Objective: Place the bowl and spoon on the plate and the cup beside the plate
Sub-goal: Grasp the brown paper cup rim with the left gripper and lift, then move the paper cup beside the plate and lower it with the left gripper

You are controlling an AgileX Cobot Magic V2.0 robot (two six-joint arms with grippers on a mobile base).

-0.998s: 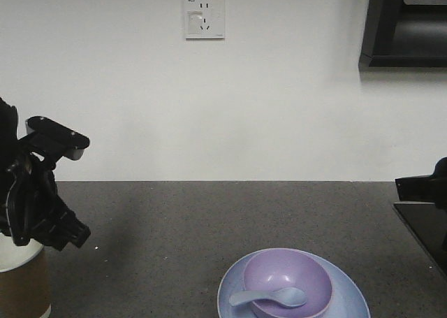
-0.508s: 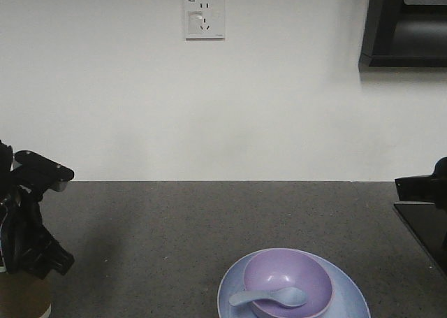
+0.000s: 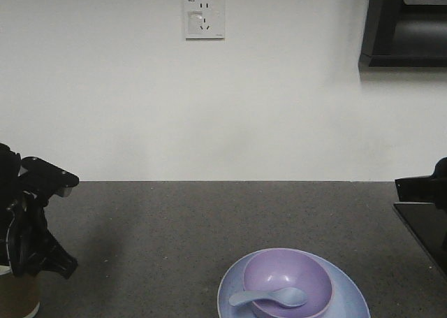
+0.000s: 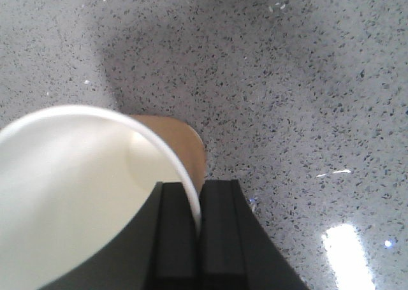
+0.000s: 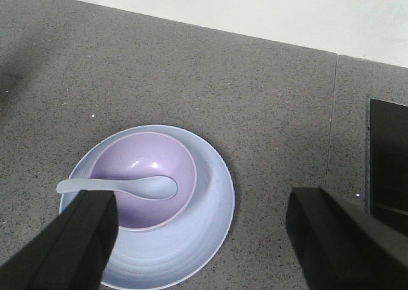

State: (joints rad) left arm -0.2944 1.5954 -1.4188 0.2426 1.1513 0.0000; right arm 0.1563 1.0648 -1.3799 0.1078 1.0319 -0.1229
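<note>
At the left edge of the front view, my left gripper (image 3: 28, 251) is shut on the rim of the brown paper cup (image 3: 17, 297). In the left wrist view the two fingers pinch the cup's white rim, one inside the cream interior (image 4: 76, 188) and one outside, with the gripper (image 4: 197, 201) low over the speckled counter. The lavender bowl (image 3: 286, 276) sits on the pale blue plate (image 3: 349, 300), and the pale blue spoon (image 3: 269, 298) lies in the bowl. My right gripper (image 5: 203, 204) hangs open above the plate (image 5: 197, 232), bowl (image 5: 143, 159) and spoon (image 5: 127, 187).
The dark speckled counter (image 3: 174, 227) runs back to a white wall with a socket (image 3: 204, 16). A black glossy panel (image 3: 426, 234) is set in the counter at the right, also seen in the right wrist view (image 5: 389, 156). A dark cabinet (image 3: 405, 24) hangs top right.
My left gripper has gone down and a little left, and has shut on the cup's rim. The plate, bowl, spoon and right arm have not moved.
</note>
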